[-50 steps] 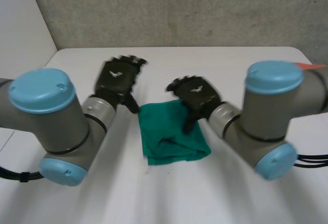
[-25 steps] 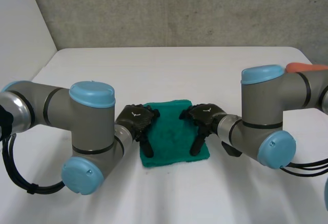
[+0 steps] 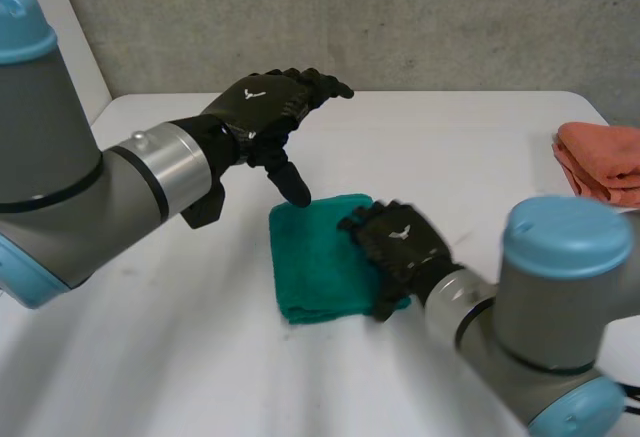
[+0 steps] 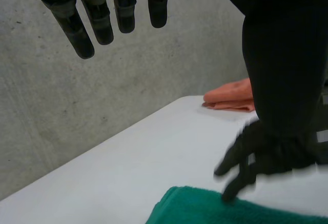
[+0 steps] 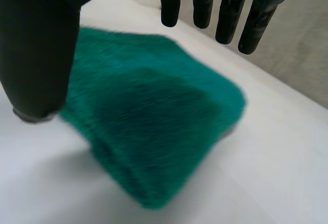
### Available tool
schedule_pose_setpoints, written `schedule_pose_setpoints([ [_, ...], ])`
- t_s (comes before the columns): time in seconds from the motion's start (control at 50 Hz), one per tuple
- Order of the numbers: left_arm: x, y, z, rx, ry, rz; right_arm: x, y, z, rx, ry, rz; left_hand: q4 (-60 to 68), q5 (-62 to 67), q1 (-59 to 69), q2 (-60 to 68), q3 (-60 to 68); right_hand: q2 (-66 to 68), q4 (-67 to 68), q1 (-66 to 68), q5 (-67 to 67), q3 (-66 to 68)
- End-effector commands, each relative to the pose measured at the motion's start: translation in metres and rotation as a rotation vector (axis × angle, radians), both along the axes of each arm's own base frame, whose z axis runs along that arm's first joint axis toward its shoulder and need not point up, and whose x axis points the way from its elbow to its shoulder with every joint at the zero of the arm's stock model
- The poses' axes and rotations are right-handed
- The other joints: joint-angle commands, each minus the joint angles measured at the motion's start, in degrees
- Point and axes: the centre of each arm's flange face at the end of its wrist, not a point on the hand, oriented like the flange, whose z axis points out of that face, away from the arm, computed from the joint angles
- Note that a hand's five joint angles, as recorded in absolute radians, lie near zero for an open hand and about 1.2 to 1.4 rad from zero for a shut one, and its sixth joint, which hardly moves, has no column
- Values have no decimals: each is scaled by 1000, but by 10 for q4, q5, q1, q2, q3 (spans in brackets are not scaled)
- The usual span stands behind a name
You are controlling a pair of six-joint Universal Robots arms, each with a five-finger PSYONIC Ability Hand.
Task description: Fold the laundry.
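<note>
Nearest the camera, the right arm (image 3: 560, 287) reaches in from the table's (image 3: 450, 147) front right, and the left arm (image 3: 60, 187) comes in from the left. Just beyond them, near the middle of the table, lies a green towel (image 3: 320, 267), folded into a thick, roughly square pad and flat on the white top.

The right hand (image 3: 398, 242) is over the towel's right edge, palm down. In its own wrist view the fingers (image 5: 225, 14) are straight and held apart from the thumb (image 5: 41, 44), with the towel (image 5: 154, 116) below the palm and nothing gripped. Whether the fingertips touch the cloth I cannot tell.

Farther back, the left hand (image 3: 265, 107) hangs raised above the table, just beyond the towel's far left corner. Its fingers (image 4: 102, 14) are straight and spread, holding nothing, and its thumb points down toward that corner. The left wrist view looks past them to the right hand (image 4: 266, 152) at the towel's edge.

Well apart from the towel, at the table's far right edge, sits a folded orange cloth (image 3: 600, 157). A grey concrete wall (image 3: 400, 17) stands behind the table.
</note>
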Motion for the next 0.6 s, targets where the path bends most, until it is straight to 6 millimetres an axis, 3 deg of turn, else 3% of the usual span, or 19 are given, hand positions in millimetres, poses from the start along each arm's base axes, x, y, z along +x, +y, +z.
schedule_pose_setpoints([
  [0.02, 2, -1, 1, 22, 6, -7, 21, 4, -33, -43, 74, 15, 13, 3, 16, 12, 8, -25, -35, -8, -31, -22],
  [0.22, 2, -1, -6, 40, -4, -2, 31, -11, -53, -58, 83, -5, 13, 3, 16, 12, 8, 18, 8, 35, 12, 20],
  [0.34, 2, -1, -5, 36, -2, 1, 36, -17, -51, -86, 59, -1, 13, 3, 16, 12, 8, 151, 141, 168, 145, 153],
  [0.6, 3, -1, -7, 41, -5, 8, 48, -31, -52, -119, 34, -4, 18, 8, 21, 17, 13, 239, 228, 255, 232, 241],
])
